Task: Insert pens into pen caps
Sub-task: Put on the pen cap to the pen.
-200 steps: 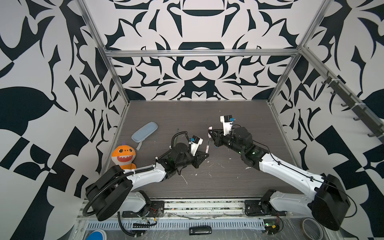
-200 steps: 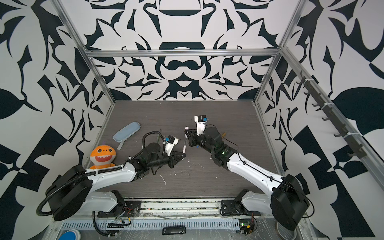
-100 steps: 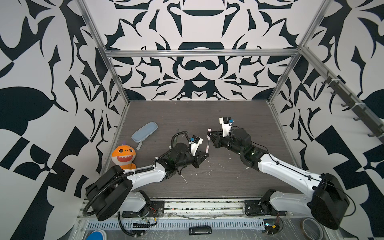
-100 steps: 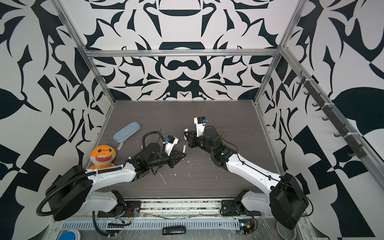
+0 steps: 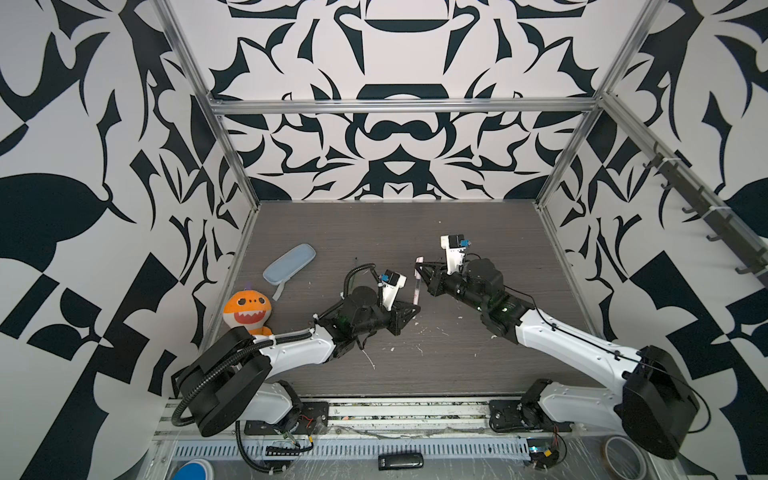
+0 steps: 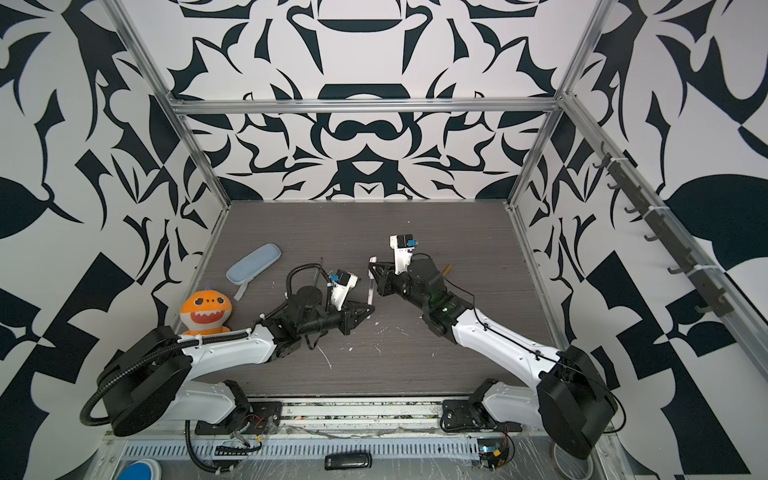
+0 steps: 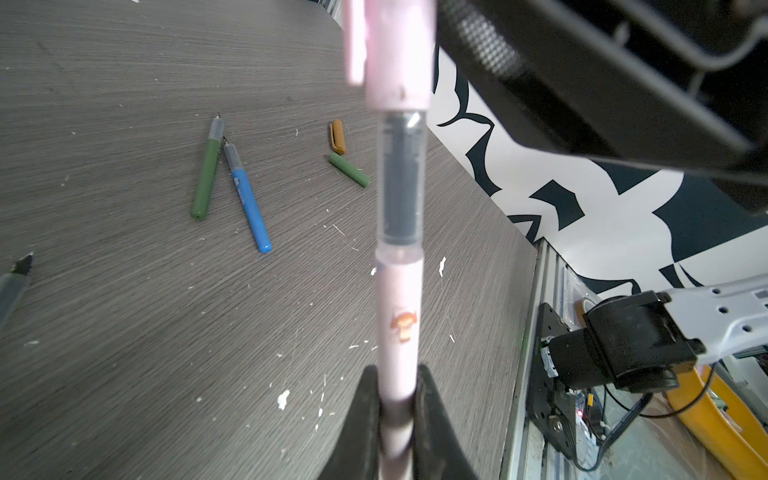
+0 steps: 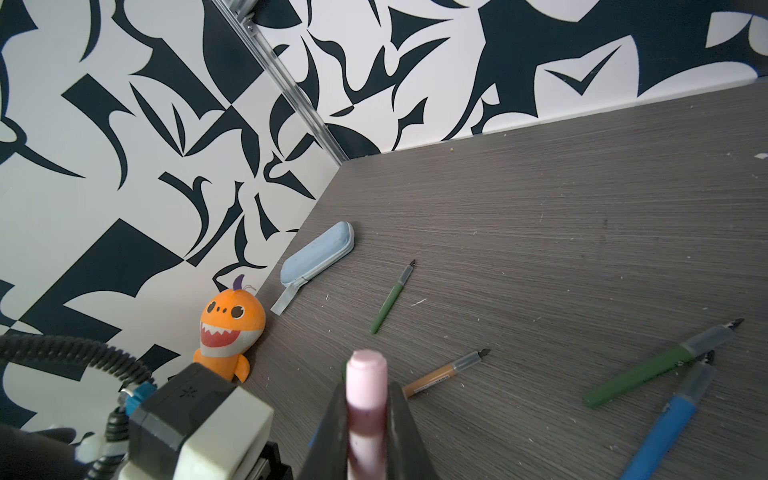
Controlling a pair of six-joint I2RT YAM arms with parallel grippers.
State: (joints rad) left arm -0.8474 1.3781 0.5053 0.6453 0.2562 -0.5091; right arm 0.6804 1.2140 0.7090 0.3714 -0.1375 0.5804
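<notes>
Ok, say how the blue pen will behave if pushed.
The blue pen is a round barrel lying flat, so it would probably roll if nudged sideways. Thin plastic, likely light and stiff. Its tip nears a green pen, which might shift too.

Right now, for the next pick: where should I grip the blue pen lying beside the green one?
Take the blue pen on its blue barrel near the tail end, from above, jaws across it. Its clear tip section lies almost against the green pen. They splay apart toward the tails, so there is probably room between them only there.
</notes>
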